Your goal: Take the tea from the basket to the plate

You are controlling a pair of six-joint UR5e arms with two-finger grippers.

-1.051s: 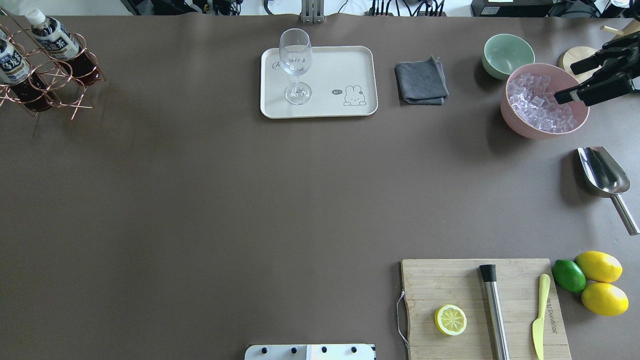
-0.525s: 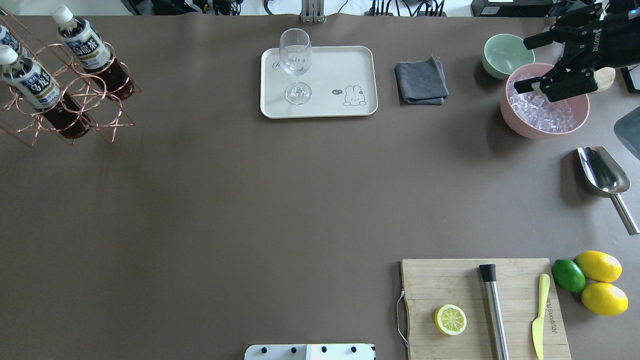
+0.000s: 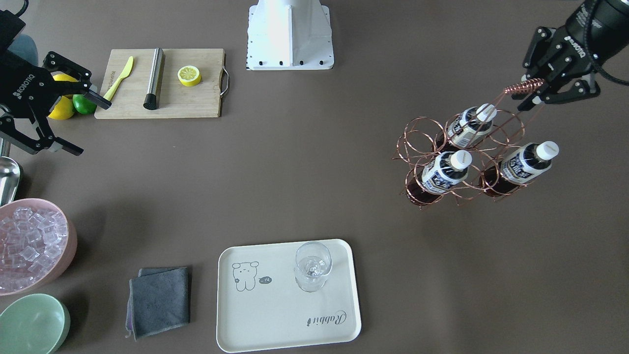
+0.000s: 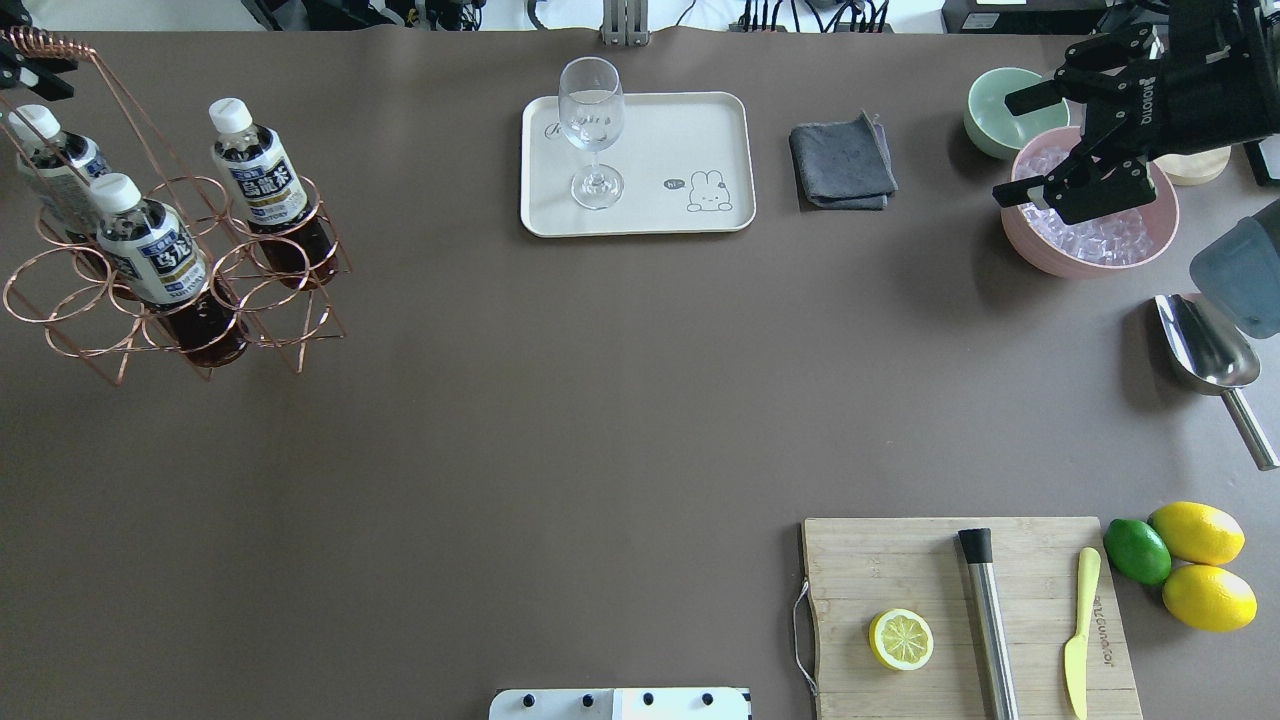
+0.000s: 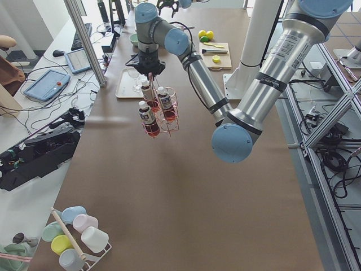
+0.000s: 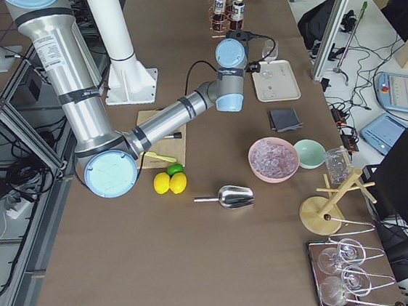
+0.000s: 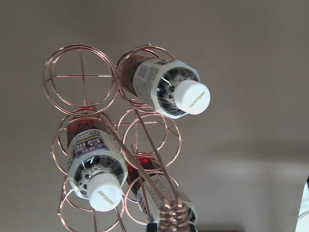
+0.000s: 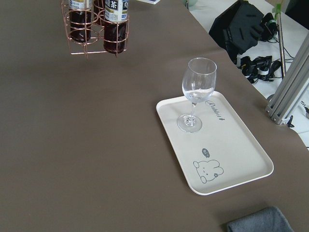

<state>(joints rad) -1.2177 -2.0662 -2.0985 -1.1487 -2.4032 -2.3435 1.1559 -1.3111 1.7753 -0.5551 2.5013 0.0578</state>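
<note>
1. Three bottles of tea (image 4: 150,255), standing in one wire basket (image 4: 215,300), at 9 o'clock held above the table (image 4: 600,400) from overhead.
2. Left gripper (image 3: 533,93) pinched on the basket's coiled handle top.
3. One plate (image 4: 690,130) at 12 o'clock, bearing one wine glass (image 4: 592,130).
4. Right gripper (image 4: 1005,148) at 2 o'clock, spread wide, holding nothing.

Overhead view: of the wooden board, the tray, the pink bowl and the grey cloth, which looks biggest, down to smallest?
1. Board, even though the frame's bottom edge cuts it off.
2. Tray.
3. Pink bowl.
4. Cloth.
</note>
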